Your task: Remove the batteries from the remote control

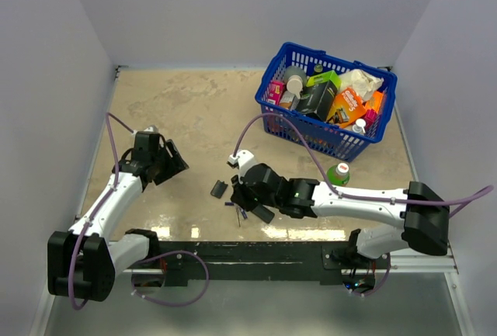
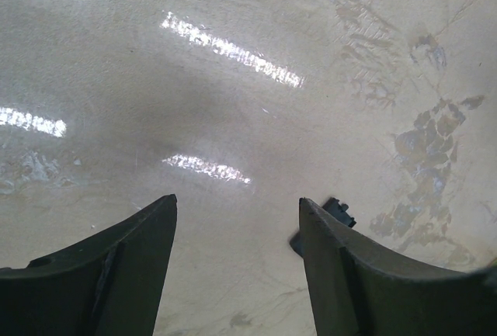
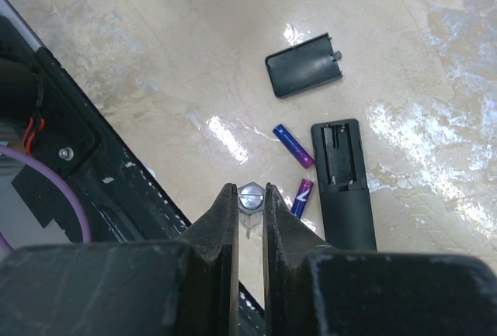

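Observation:
In the right wrist view the black remote control (image 3: 344, 185) lies on the table with its battery recess open and empty. Two purplish batteries (image 3: 293, 145) (image 3: 301, 198) lie loose just left of it. The short black cover piece (image 3: 303, 74) lies farther off, apart from them. My right gripper (image 3: 250, 188) is shut on a thin grey stick (image 3: 251, 198), seen end-on, held above the table near the batteries. In the top view my right gripper (image 1: 247, 196) hovers over the remote. My left gripper (image 1: 172, 161) is open and empty to the left of the cover (image 1: 219, 188).
A blue basket (image 1: 386, 81) full of packets and bottles stands at the back right. A green bottle (image 1: 338, 173) stands near the right arm. The black base rail (image 3: 116, 173) runs close beside the right gripper. The cover's corner (image 2: 339, 210) shows behind the left gripper's right finger.

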`<state>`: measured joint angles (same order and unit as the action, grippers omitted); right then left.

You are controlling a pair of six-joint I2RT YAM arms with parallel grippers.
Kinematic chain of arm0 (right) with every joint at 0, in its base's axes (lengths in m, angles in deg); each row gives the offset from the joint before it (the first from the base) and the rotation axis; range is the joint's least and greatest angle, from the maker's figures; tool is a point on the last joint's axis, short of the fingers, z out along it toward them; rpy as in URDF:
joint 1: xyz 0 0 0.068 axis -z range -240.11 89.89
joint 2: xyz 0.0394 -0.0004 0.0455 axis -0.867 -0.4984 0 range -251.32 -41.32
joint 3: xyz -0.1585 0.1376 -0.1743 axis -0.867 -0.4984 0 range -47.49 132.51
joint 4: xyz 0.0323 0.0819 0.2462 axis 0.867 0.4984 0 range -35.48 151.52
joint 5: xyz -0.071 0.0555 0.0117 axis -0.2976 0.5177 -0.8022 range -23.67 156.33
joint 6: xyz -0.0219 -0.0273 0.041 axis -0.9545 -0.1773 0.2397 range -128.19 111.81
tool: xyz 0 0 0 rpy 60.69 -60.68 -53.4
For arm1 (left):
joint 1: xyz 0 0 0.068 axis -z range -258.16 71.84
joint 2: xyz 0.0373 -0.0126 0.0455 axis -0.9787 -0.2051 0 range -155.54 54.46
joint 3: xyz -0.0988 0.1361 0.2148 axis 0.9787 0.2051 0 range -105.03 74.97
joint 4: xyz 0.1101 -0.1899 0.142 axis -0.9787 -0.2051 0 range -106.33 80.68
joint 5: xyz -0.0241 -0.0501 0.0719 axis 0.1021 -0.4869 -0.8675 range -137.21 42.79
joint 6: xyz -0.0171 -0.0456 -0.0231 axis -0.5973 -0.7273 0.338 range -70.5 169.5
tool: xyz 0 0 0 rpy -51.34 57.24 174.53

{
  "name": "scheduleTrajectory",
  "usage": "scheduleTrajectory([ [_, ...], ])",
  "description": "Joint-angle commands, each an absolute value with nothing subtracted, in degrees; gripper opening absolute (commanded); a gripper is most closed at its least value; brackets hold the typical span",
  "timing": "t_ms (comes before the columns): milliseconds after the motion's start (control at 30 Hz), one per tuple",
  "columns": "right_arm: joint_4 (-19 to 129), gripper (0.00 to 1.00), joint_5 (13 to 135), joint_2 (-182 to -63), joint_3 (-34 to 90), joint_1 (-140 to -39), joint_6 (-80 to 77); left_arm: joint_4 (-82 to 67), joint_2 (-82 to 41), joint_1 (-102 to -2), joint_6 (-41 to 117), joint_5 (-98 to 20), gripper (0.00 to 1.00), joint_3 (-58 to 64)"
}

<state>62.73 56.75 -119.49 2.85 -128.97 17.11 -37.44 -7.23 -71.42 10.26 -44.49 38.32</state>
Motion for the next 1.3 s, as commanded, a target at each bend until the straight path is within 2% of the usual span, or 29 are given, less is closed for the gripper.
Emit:
scheduleTrajectory([
  [0, 61.4, 0.00, 53.8, -119.5, 6.6, -128.7, 16.8, -36.4, -6.9, -71.9, 11.4, -44.4, 0.68, 38.8],
  [200, 62.3, 0.00, 50.8, -119.5, 8.5, -125.5, 17.9, -32.9, -5.9, -71.9, 14.4, -37.2, 0.68, 39.7],
  [333, 70.5, 0.00, 49.7, -122.1, 16.2, -122.2, 15.5, -31.7, -5.2, -71.9, 16.0, -33.9, 0.68, 39.2],
  [600, 92.1, 0.02, 42.9, -126.7, 24.7, -118.0, 14.0, -33.1, 5.4, -71.9, 19.3, -39.6, 0.67, 35.9],
  [767, 101.0, 0.04, 32.9, -135.6, 31.9, -116.8, 12.6, -32.3, 10.1, -71.9, 21.1, -40.6, 0.67, 36.2],
  [1033, 100.6, 0.08, 32.1, -148.2, 37.1, -116.4, 8.6, -31.4, 12.8, -71.8, 20.9, -39.6, 0.68, 37.2],
  [1267, 95.5, 0.18, 35.1, -153.6, 38.1, -115.7, 6.7, -33.8, 10.1, -71.8, 19.0, -42.4, 0.68, 36.2],
])
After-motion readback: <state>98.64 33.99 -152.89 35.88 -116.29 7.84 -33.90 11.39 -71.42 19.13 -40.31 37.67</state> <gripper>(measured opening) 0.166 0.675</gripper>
